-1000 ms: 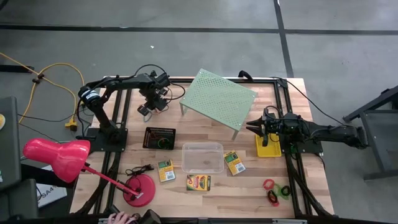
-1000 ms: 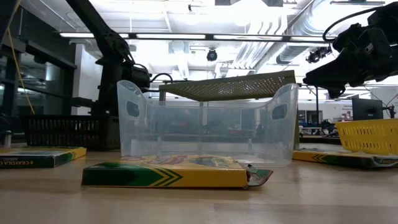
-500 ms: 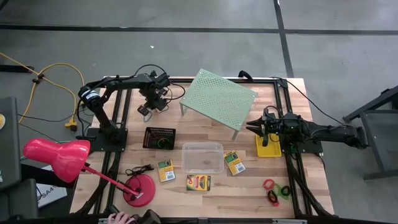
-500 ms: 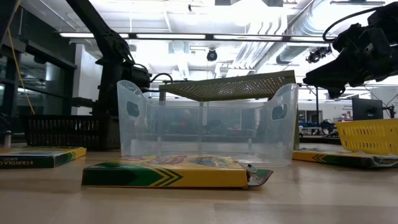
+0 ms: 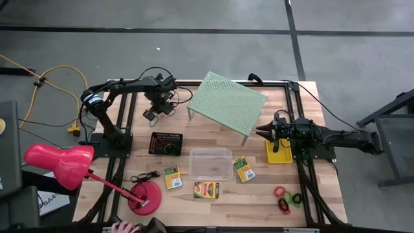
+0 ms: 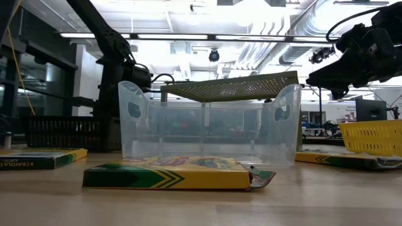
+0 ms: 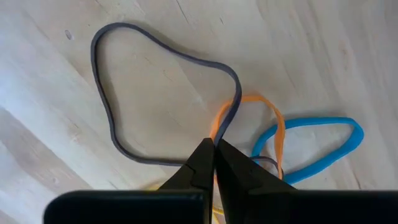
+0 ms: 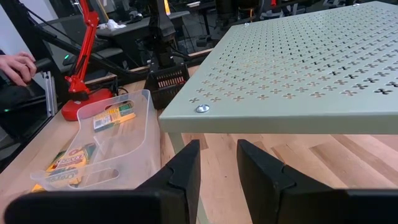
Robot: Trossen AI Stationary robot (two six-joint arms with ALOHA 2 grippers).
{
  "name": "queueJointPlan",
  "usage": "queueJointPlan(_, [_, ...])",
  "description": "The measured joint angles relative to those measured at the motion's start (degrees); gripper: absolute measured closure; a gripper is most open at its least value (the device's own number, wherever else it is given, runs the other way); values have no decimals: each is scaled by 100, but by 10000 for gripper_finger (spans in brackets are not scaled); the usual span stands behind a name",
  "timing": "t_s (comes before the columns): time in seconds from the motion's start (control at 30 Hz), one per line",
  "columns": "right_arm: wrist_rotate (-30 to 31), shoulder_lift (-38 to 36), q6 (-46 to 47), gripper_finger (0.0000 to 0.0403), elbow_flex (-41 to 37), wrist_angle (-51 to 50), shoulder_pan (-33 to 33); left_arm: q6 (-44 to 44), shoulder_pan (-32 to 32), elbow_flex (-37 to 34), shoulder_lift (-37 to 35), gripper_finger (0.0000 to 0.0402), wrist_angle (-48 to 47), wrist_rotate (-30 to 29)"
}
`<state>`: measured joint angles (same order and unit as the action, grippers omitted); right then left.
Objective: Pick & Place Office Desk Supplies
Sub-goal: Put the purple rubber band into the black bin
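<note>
My left claw [image 7: 213,152] is pinched tight on the grey rubber band, right at my fingertips on the wooden surface [image 7: 311,50]; orange band and blue band [image 7: 323,146] tangle beside it.

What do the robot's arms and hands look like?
Both arms are dark and jointed, with thin black cables running along them. The left hand ends in two black, pointed fingers. The right hand has two chunky black fingers with stepped edges.
</note>
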<state>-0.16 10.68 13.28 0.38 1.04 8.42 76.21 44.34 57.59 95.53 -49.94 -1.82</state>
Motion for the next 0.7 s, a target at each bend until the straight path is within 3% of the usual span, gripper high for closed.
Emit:
queueJointPlan(0.5, [0, -1, -1, 309, 0, 1, -1, -360, -427, 128, -1560, 400, 95, -512])
queueJointPlan(0.7, [0, 0, 0, 309, 0, 2, 0, -465, -721, 128, -2037, 400, 289, -984])
